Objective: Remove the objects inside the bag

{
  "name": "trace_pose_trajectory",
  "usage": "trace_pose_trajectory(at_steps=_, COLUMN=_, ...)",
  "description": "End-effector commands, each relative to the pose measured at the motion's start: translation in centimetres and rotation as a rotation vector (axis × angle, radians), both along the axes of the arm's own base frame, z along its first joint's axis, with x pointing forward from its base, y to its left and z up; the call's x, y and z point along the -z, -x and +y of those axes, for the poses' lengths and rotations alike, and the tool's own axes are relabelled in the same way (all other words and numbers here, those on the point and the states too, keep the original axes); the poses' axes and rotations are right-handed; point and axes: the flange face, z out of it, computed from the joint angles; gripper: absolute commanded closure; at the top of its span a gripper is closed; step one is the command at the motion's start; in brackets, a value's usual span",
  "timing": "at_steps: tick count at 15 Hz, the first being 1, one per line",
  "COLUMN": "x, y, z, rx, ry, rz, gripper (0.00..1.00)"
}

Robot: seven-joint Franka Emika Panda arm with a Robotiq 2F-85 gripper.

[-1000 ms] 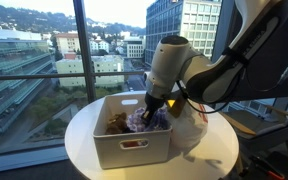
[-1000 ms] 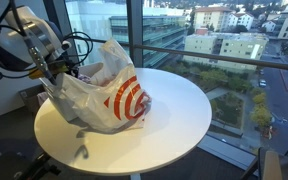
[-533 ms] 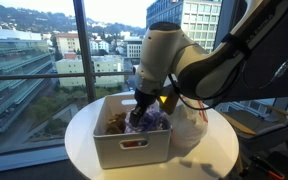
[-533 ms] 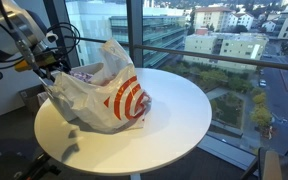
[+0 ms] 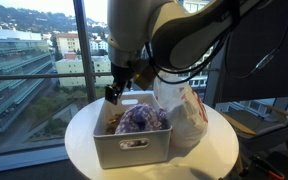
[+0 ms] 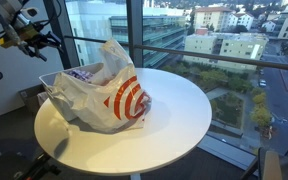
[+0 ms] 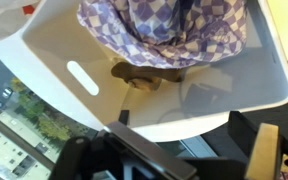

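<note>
The gripper (image 5: 112,93) hangs above the left end of the white bin (image 5: 134,150), upper left of centre in an exterior view. In the wrist view its jaws stand spread with nothing between them. The purple checked bundle (image 5: 142,119) and brown lump (image 5: 114,123) lie in the bin. The bag (image 5: 189,113) stands on the worktop (image 5: 216,150), touching the bin's right side; its inside is hidden. Judgement: between picks, task well along. The next move calls for rising and drawing back from the bag with jaws apart.
</note>
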Motion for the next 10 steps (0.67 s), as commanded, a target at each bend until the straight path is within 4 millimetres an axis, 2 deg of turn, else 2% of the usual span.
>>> trace_pose_trajectory(at_steps=1, x=-5.8, y=-0.3, z=1.6, rx=0.138, ry=0.013, rz=-0.120, gripper=0.00)
trace_pose_trajectory(at_steps=4, x=-9.1, y=-0.8, z=1.6, rx=0.276, ry=0.011, rz=-0.166, gripper=0.00)
trace_pose_trajectory(at_steps=7, x=-12.1, y=-1.6, z=-0.1, rx=0.430, ry=-0.022, rz=-0.212, gripper=0.00)
trace_pose_trajectory(at_steps=10, x=-13.4, y=-3.1, z=-2.5, rx=0.555, ry=-0.048, rz=-0.226, gripper=0.00)
